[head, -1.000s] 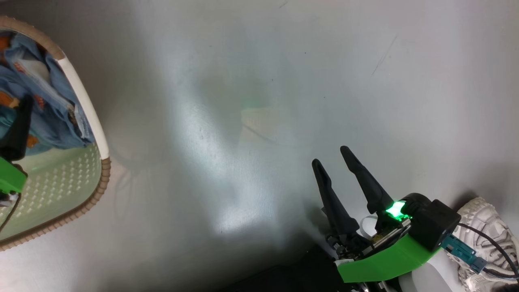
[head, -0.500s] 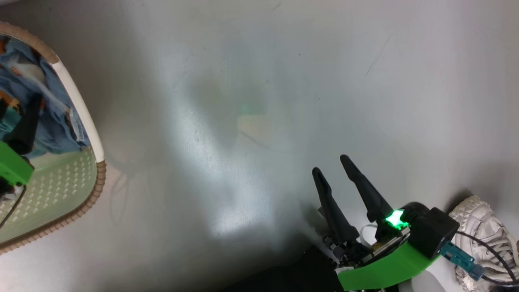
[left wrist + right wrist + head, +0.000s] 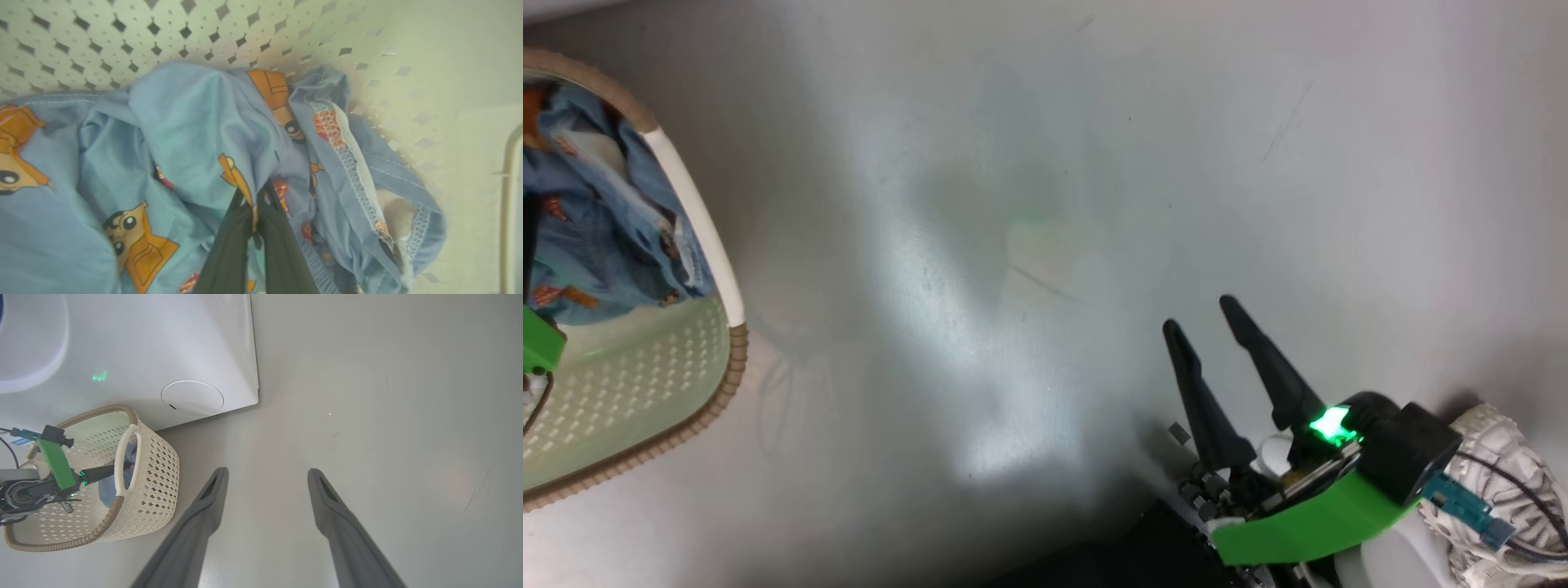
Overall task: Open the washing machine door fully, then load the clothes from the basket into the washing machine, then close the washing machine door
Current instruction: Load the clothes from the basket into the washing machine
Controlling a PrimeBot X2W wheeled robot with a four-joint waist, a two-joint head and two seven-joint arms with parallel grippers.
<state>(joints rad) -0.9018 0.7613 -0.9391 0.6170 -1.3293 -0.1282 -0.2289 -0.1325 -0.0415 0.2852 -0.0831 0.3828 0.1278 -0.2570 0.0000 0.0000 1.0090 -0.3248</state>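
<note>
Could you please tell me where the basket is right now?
The basket stands on the floor at the right wrist view's lower left, close before the washing machine.

Bare floor lies open right of the basket (washing machine close behind).

A white sneaker rests on grey floor.

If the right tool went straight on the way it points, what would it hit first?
Probably the floor: the open right tool points at a bare stretch of it, the washing machine and basket lying left of its line in the right wrist view. Depth is unclear.
</note>
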